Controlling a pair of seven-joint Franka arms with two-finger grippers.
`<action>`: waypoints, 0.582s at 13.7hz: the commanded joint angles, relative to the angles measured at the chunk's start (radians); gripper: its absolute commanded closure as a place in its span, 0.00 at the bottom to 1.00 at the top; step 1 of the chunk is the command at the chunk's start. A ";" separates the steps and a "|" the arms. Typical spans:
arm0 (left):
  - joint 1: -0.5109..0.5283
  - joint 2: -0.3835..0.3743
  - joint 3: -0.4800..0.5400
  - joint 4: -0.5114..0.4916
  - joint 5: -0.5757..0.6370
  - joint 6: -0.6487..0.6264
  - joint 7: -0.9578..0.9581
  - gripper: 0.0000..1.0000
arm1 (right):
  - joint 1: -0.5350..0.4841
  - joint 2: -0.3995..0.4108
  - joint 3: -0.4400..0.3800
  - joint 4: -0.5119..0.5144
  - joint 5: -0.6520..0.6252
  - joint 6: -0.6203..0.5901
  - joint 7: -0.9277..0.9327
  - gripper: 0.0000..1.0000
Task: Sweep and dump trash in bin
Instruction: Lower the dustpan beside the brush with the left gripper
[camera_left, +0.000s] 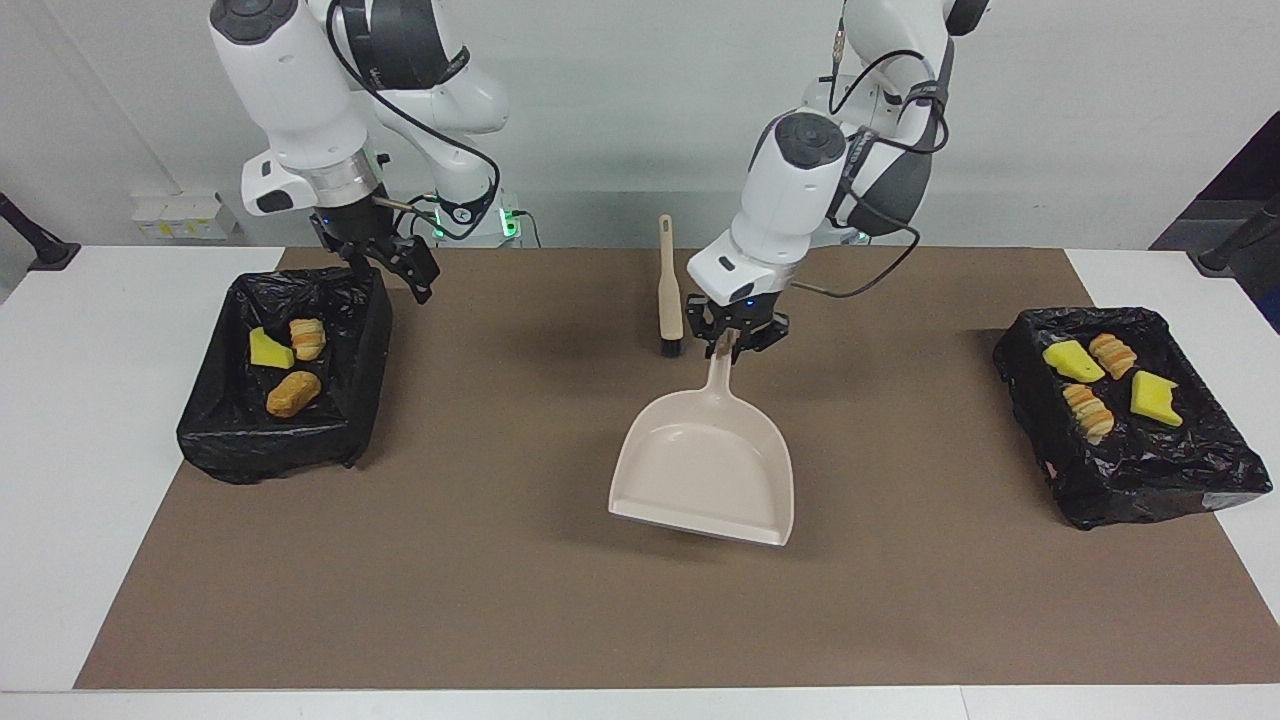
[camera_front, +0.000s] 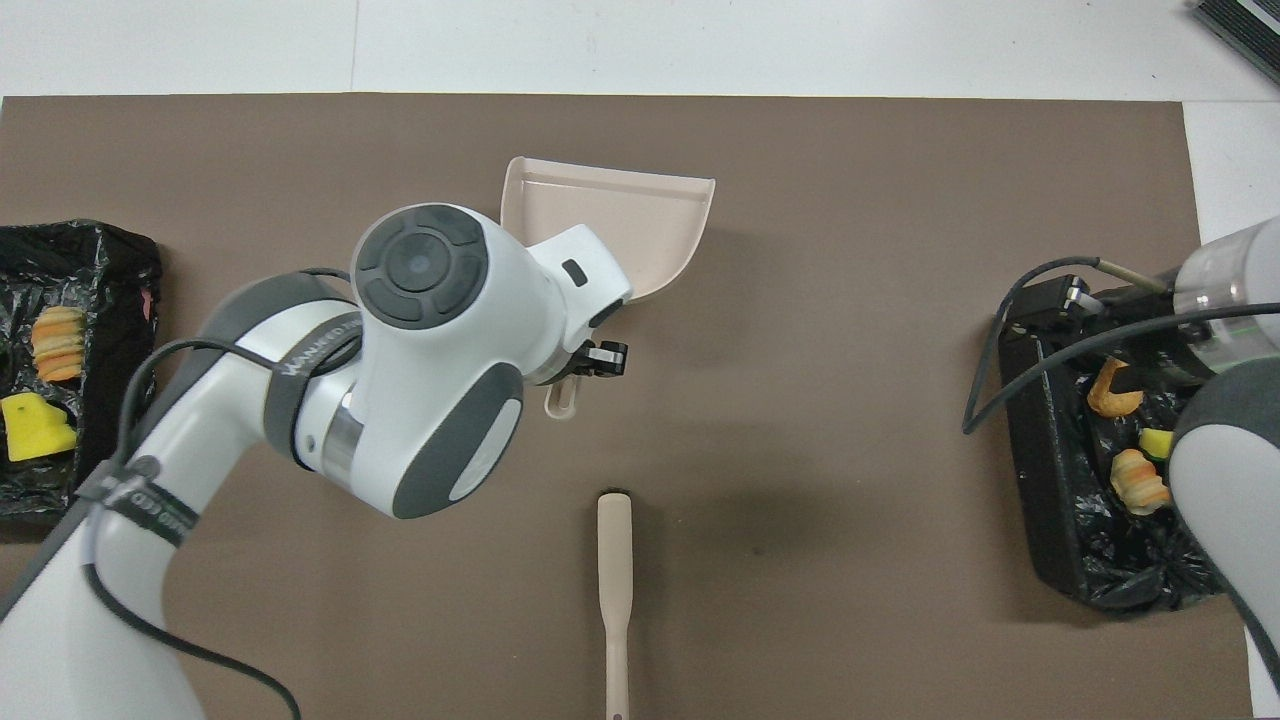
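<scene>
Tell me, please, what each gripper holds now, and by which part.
The left gripper is shut on the dustpan, holding the upper end of its handle. The right gripper, over the bin's edge, is open and holds nothing.

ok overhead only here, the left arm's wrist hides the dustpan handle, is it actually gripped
observer: yes, the left gripper is shut on the handle of the dustpan, with the pan's lip tilted down.
operator: and the bin at the left arm's end, i only see part of it
observer: that bin holds four scraps.
operator: right gripper?
observer: the right gripper is open and empty, over the rim of the other bin.
</scene>
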 joint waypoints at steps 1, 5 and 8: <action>-0.035 0.011 0.021 -0.010 -0.014 0.016 -0.028 1.00 | -0.011 0.004 -0.011 0.051 -0.019 -0.031 -0.037 0.00; -0.084 0.022 0.022 -0.108 -0.009 0.094 -0.146 1.00 | -0.015 0.021 -0.012 0.078 -0.018 -0.063 -0.114 0.00; -0.114 0.014 0.024 -0.163 0.046 0.125 -0.146 1.00 | -0.015 0.057 -0.012 0.133 -0.021 -0.066 -0.144 0.00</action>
